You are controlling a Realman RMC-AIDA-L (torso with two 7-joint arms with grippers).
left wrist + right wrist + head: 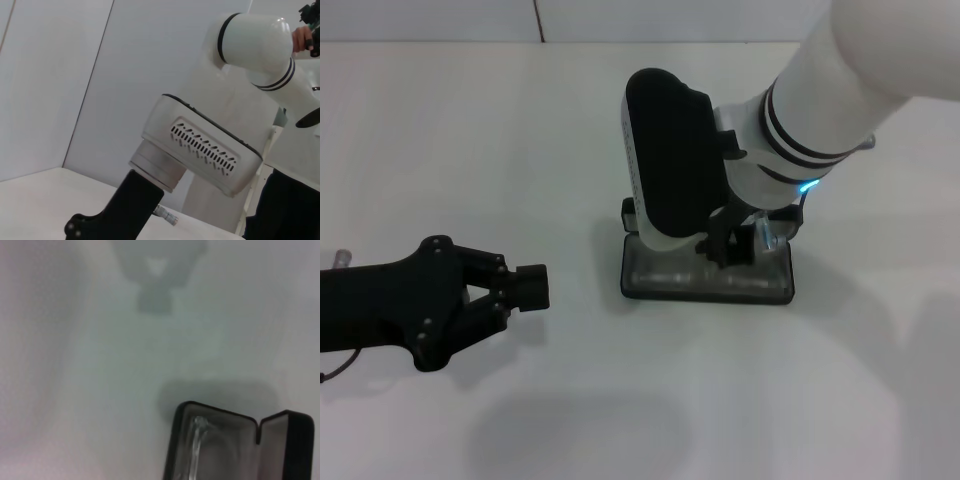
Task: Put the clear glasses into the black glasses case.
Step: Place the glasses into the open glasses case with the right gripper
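Head view: the flat matte black glasses case [665,160] stands open mid-table, its lid raised; the transparent plastic clear glasses [705,278] lie in its tray, long axis across the table. The right gripper [728,245] sits directly over them; whether its fingers are released, I cannot tell. The black left gripper [525,287], fingers closed on nothing, rests well apart.

Left wrist view: the robot's body, a person's hand, table and wall.

Right wrist view: the glasses lie inside the case, bare white table [75,365] all around.

Bright, soft shadows (wrist view blurred)
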